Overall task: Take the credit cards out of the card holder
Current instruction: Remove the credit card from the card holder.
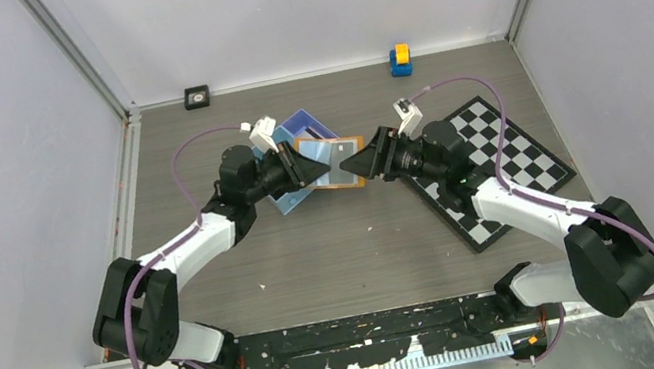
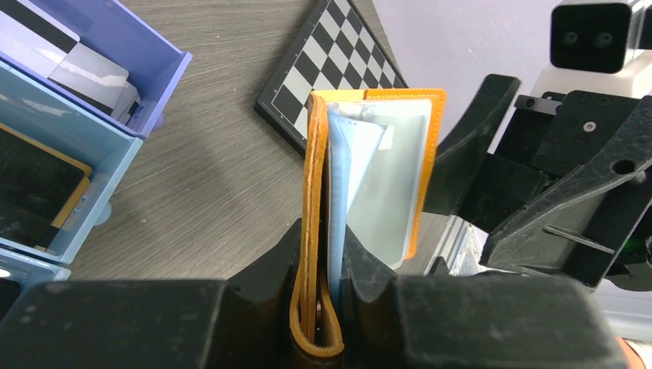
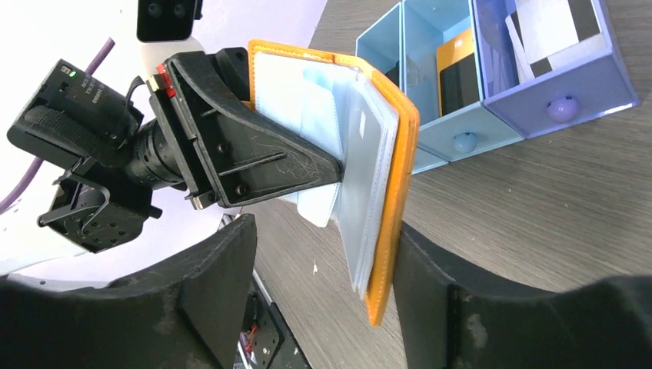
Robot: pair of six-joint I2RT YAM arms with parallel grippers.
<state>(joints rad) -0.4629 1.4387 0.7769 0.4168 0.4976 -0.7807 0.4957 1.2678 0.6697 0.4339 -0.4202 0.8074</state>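
Observation:
The orange card holder [image 1: 346, 167] hangs open in the air between both arms, above the table. My left gripper [image 2: 323, 257] is shut on its spine end, pinching one orange cover [image 2: 314, 184] and a pale blue leaf. My right gripper [image 3: 319, 284] stands open around the holder's far edge [image 3: 396, 200], whose orange cover lies close to one finger [image 3: 454, 307]. Pale grey-blue leaves [image 3: 369, 146] fan out inside; whether they are credit cards or sleeves I cannot tell. Loose credit cards lie in the tray: a white one [image 3: 553, 23] and a black-and-orange one [image 3: 459, 69].
The blue three-compartment tray [image 1: 291, 130] sits on the table under and behind the left gripper. A chessboard [image 1: 502, 164] lies under the right arm. A yellow-and-blue block [image 1: 399, 59] and a small black square object [image 1: 197, 96] sit by the back wall.

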